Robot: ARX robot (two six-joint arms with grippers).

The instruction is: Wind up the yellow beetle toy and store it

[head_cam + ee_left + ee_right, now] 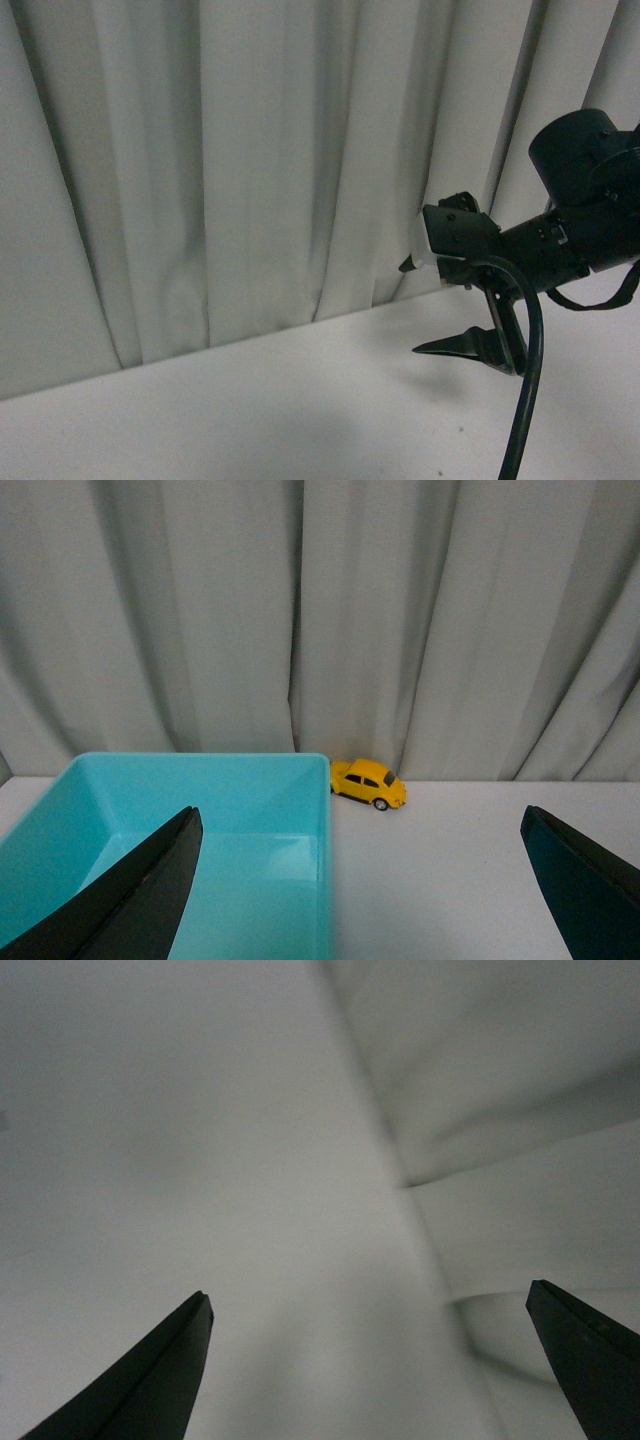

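You've got one beetle toy [368,783]: glossy yellow, dark windows, black wheels, silver hubs. It sits on the white surface [470,870], just outside a corner of the one teal bin [326,860], near the curtain [200,610]. Left fingers [150,900] spread wide, gripping nothing; right fingers [150,1380] likewise.

Glossy yellow beetle toy [369,783], dark windows, black wheels; plain turquoise box [230,792]; unpatterned grey-white curtain [200,610]; white table [450,860].

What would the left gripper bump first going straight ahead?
Probably the small glossy yellow beetle toy car, right ahead of the open left gripper; depth is unclear, maybe the pale curtain behind.
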